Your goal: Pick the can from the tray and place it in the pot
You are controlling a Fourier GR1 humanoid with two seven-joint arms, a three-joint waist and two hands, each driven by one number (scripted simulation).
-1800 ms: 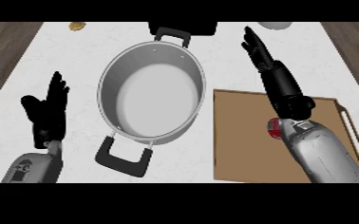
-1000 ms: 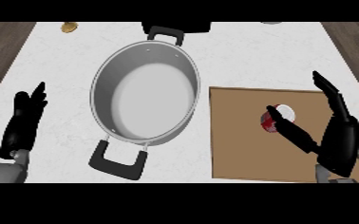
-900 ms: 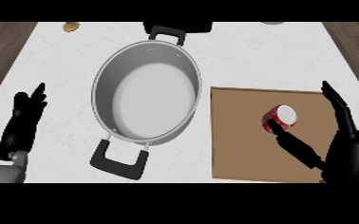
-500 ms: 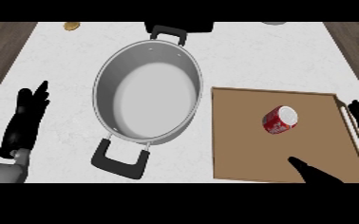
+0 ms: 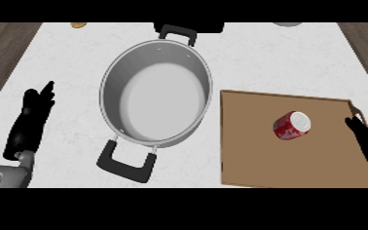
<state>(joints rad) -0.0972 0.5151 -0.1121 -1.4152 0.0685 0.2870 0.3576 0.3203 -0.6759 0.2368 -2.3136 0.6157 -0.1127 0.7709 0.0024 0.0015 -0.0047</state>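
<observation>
— Where's the can [image 5: 292,125] at the moment?

— Standing upright on the brown tray [image 5: 251,165], toward the right of the frame, a little above the tray's middle. Its pale top end faces up, the red body is below it. Nothing is touching it.

— And the pot [image 5: 156,92]?

— In the centre, on the white counter [image 5: 273,58], just left of the tray. Grey inside, nothing in it that I can see. One black handle sits at the top of the frame, the other at the lower left of the pot.

— What are the hands doing?

— The left hand [image 5: 28,124] is at the far left edge, well apart from the pot, fingers straight and together, pointing up, holding nothing. It looks at rest there. The right hand [image 5: 357,134] only just shows at the right edge, beside the tray's right rim and near the can but not on it. Too little of it is in view, so I can't tell how its fingers are set.

— Anything else on the counter?

— A small yellowish thing [image 5: 78,25] at the upper left and a pale round thing [image 5: 287,24] at the upper right, both cut by the frame's top.
</observation>
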